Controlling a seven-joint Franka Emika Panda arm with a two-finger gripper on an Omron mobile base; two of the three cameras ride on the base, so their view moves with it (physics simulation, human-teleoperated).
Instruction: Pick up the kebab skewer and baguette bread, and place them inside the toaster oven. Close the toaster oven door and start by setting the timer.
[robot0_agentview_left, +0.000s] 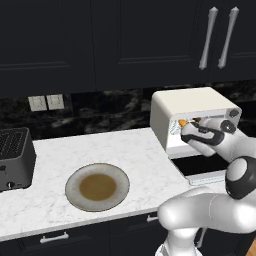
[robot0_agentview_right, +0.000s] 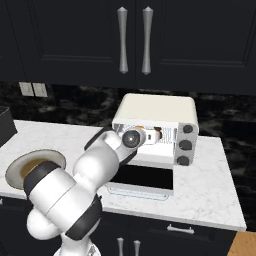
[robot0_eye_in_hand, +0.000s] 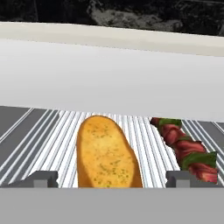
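Tool jaws spread wide either side of the baguette bread, which lies released on the toaster oven rack, long axis pointing inward, kebab skewer just beside.

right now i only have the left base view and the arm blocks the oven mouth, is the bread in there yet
Observer: Yes. In the hand view the baguette bread lies on the wire rack inside the toaster oven.
Operator: and the skewer
Observer: The kebab skewer lies on the same rack beside the bread, with a gap between them.
Operator: gripper let go?
Observer: The gripper is open; its fingertips stand either side of the bread's near end, not pressing it.
Operator: door state
Observer: In the right base view the toaster oven door hangs folded down, open.
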